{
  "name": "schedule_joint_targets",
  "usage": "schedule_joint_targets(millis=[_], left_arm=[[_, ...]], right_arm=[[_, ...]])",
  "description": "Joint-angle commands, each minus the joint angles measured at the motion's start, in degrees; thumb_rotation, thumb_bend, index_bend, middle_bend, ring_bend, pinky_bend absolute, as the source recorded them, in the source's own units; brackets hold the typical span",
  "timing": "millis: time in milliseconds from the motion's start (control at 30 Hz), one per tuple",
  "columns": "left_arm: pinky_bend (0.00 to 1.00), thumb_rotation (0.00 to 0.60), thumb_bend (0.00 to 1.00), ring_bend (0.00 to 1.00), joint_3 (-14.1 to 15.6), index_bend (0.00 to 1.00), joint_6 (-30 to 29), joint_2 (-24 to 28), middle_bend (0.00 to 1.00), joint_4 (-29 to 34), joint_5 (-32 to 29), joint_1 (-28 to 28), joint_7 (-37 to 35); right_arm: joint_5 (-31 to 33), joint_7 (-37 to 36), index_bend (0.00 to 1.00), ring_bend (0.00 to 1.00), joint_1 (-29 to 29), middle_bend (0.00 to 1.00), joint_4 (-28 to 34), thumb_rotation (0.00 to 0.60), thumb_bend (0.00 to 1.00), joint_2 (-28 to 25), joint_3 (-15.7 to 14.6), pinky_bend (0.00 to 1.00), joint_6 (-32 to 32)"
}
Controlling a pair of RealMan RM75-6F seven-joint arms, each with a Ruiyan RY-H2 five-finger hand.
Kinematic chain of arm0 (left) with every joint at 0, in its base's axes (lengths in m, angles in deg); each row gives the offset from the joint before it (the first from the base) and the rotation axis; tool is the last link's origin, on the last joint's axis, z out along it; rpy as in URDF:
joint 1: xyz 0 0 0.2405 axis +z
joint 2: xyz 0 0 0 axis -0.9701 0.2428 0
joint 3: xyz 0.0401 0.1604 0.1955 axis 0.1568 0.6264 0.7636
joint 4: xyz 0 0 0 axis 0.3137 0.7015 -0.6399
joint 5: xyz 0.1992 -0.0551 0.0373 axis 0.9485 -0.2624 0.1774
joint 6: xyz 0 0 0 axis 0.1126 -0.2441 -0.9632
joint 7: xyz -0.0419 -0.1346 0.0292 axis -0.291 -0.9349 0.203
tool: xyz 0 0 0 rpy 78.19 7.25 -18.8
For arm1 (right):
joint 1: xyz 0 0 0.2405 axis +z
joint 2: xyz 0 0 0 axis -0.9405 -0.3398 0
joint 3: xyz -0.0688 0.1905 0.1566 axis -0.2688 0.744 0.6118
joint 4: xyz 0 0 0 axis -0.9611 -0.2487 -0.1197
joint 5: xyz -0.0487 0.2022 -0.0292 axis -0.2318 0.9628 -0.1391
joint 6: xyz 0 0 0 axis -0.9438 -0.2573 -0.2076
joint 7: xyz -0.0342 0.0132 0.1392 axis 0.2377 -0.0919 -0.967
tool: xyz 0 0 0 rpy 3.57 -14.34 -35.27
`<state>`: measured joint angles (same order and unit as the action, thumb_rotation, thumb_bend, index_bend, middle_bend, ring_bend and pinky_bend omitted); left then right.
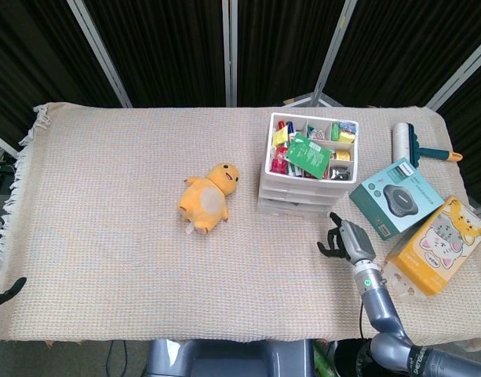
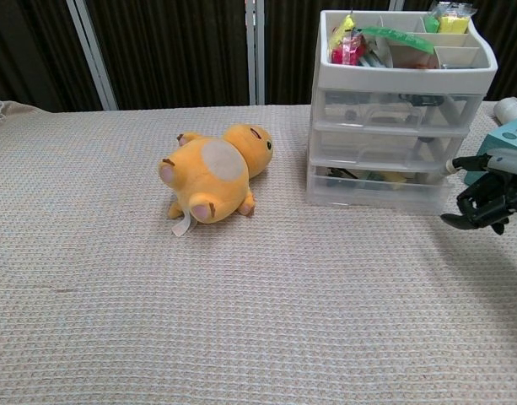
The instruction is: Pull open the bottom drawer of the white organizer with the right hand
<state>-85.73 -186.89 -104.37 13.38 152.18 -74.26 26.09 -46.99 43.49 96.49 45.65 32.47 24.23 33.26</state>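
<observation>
Cloth of beige woven texture point(image 1: 107, 204) covers the counter, and toward its middle a yellow-orange plush chick point(image 1: 208, 198) lies on its side, well apart from the work. Right of it stands the white plastic three-drawer organizer point(image 2: 396, 126), its open top tray crammed with colourful packets; its clear-fronted bottom drawer point(image 2: 378, 187) sits slightly open, jutting out past the two above. Just beside the organizer's right front corner hovers the black right hand point(image 2: 488, 191), fingers curled inward like hooks and grasping nothing, near the drawer's end but not visibly touching it. Beyond it lie a teal box point(image 1: 395, 197) and an orange cat-printed box point(image 1: 439, 245). The left hand is just in view at the far left edge. The approach looks to be the step in hand: the pull has not begun. Next, the hand likely needs to swing in front of the drawer face, catch its lip with the fingertips, then draw straight toward the robot.
</observation>
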Motion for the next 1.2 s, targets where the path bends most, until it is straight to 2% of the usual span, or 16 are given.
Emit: schedule_joint_targets(millis=[33,400,667,867,1033,1200], left_arm=[[0.00,0.600,0.06,0.00,0.0,0.00,0.1,-0.1,0.00,0.0,0.0,-0.1,0.1],[0.00,0.600,0.06,0.00,0.0,0.00,0.7,-0.1,0.00,-0.3,-0.3,-0.3,0.0],[0.00,0.600,0.06,0.00,0.0,0.00,0.8,-0.1,0.00,-0.1,-0.4,-0.3,0.1],[0.00,0.600,0.06,0.00,0.1,0.00,0.8,-0.2,0.00,-0.2,-0.2,-0.3,0.3],[0.00,0.600,0.06,0.00,0.2,0.00,1.1,-0.1,0.00,-0.1,0.0,-0.4,0.0],[0.00,0.600,0.06,0.00,0.3,0.00,1.1,0.0,0.00,0.0,0.0,-0.4,0.0]], right_arm=[[0.2,-0.1,0.27,0.84,0.3,0.77,-0.1,0.600,0.28,0.5,0.0,0.68,0.1],[3.4,-0.3,0.21,0.84,2.3,0.77,-1.6,0.600,0.28,2.6,1.0,0.68,0.9],[5.5,1.0,0.21,0.84,3.3,0.77,-3.3,0.600,0.28,3.3,0.7,0.68,1.5],[5.4,0.7,0.30,0.84,3.3,0.78,-4.3,0.600,0.28,3.9,0.1,0.68,1.3],[4.5,0.6,0.43,0.84,2.8,0.79,-4.0,0.600,0.32,4.0,-0.4,0.68,0.2],[3.6,0.6,0.48,0.84,2.1,0.79,-2.7,0.600,0.33,3.2,-1.5,0.68,-0.2]])
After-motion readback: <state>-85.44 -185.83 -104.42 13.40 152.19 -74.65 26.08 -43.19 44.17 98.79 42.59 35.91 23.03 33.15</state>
